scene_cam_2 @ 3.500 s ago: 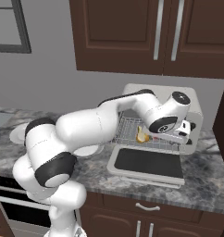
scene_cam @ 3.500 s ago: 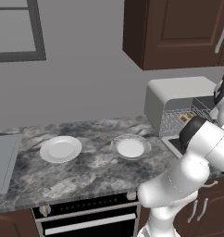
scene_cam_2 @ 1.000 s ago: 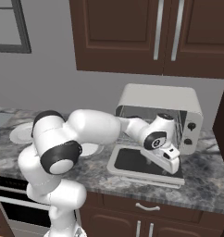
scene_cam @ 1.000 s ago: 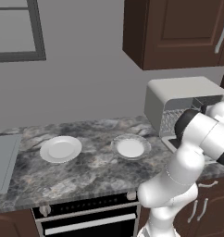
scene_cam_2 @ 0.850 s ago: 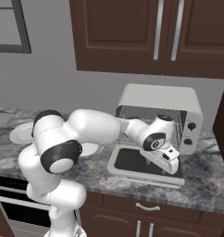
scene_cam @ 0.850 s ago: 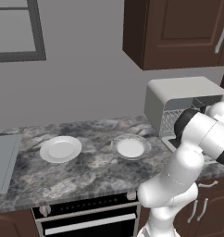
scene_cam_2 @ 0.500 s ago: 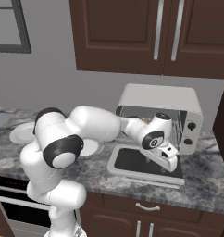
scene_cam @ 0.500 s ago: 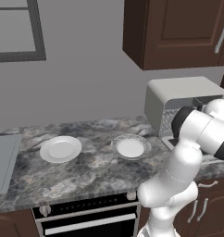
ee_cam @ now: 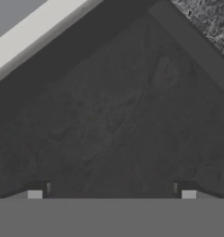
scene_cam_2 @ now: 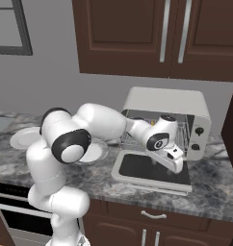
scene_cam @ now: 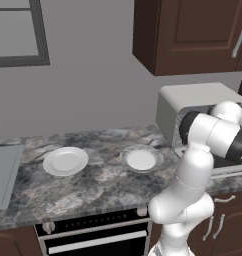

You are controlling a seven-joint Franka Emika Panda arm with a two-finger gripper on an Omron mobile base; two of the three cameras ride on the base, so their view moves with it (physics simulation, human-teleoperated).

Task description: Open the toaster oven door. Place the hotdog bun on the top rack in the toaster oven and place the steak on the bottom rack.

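The light grey toaster oven stands on the counter at the right, also seen behind my arm. The toaster oven door lies folded down flat in front of it. Its dark glass and pale frame lie close under the hand. Wire rack bars show inside the cavity; which rack they belong to I cannot tell. My gripper hangs just above the door's right part, open, with nothing between its fingertips. A yellowish bit, likely the hotdog bun, shows inside the oven above my hand; the steak is hidden.
A larger white plate and a smaller one sit empty on the marbled counter. A sink is at the far left, a black built-in oven below. Dark cabinets hang above the toaster oven.
Since the earliest frames my hand has come out of the oven cavity and dropped low over the open door. Over the last second it has shifted a little to the left.
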